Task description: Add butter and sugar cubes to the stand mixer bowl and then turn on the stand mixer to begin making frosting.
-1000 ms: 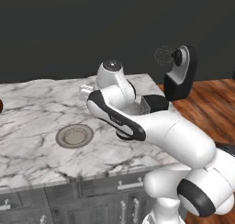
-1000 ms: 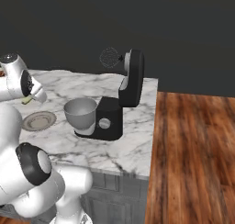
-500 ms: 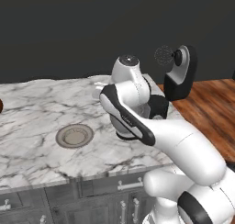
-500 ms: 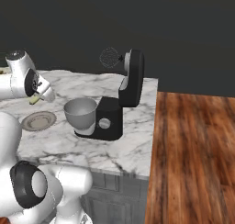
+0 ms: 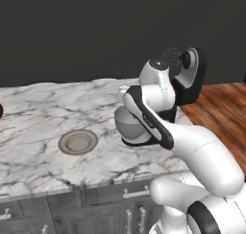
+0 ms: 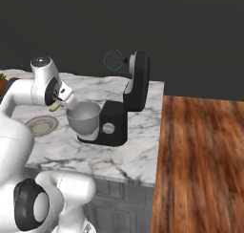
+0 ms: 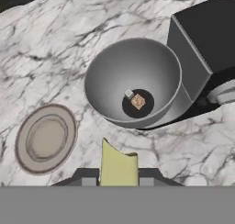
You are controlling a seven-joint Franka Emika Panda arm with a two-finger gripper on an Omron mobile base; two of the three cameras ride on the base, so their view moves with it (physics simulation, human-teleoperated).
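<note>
Since the butter point(image 7: 119, 165) is pinched between the gripper point(image 7: 119, 181) fingers short of the stand mixer bowl point(image 7: 133, 82), I'd carry it on toward twelve o'clock in the hand view until it hangs over the bowl's middle, then let go. A sugar cube point(image 7: 138, 101) already lies at the bottom. The grey plate point(image 7: 45, 138) sits at eight o'clock, bare.
</note>
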